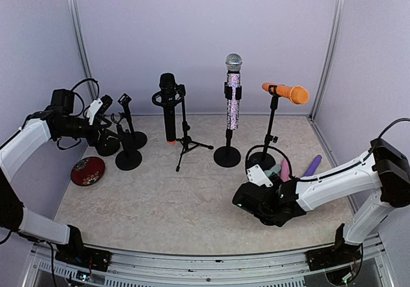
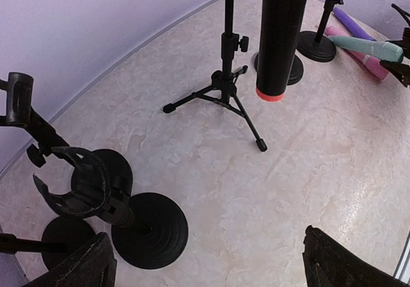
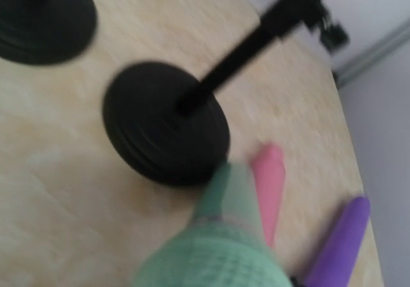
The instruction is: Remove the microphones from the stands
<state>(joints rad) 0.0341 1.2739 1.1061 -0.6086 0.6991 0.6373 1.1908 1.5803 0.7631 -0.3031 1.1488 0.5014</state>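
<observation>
My right gripper (image 1: 269, 192) is low over the table at the right, shut on a green microphone (image 3: 224, 248). The microphone's handle points at the round base (image 3: 166, 130) of the orange microphone's stand; it also shows in the left wrist view (image 2: 366, 46). A black microphone (image 1: 168, 107) hangs in a tripod stand (image 1: 186, 143). A glittery microphone (image 1: 233, 95) and an orange microphone (image 1: 289, 93) sit in round-base stands. My left gripper (image 1: 102, 111) is open and empty at the far left, beside several empty stands (image 2: 86, 191).
A pink microphone (image 3: 269, 184) and a purple one (image 3: 339, 242) lie on the table right of the orange microphone's stand base. A red round pad (image 1: 88, 170) lies at the left. Walls close in the back and both sides.
</observation>
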